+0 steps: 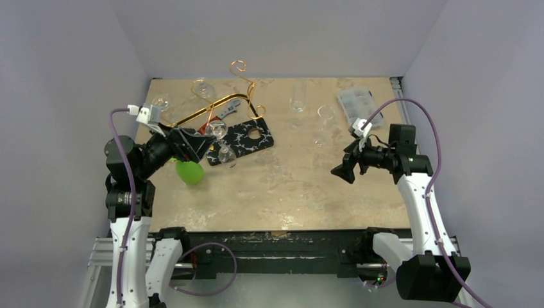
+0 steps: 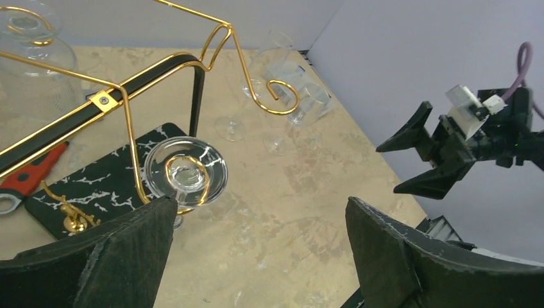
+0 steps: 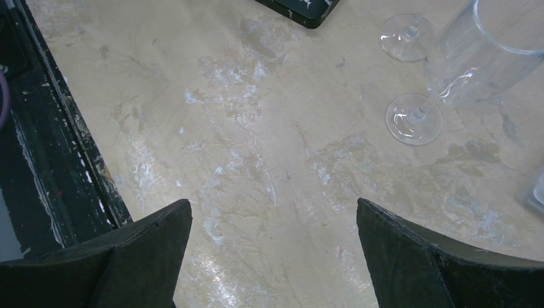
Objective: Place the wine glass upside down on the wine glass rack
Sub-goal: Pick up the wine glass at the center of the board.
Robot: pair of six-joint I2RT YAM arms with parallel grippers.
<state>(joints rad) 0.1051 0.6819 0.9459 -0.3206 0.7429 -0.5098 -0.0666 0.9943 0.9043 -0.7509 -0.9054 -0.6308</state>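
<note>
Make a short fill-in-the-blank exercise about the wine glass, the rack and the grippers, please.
1. The wine glass sits in a loop of the wine glass rack with its foot at the ____.
2. The left gripper and the right gripper are both ____, not shut, and hold nothing.
3. Below the glass lies a black board with ____ veins.

Missing words: top; open; white

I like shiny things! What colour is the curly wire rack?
Gold. The thin gold wire wine glass rack shows best in the left wrist view.
</note>
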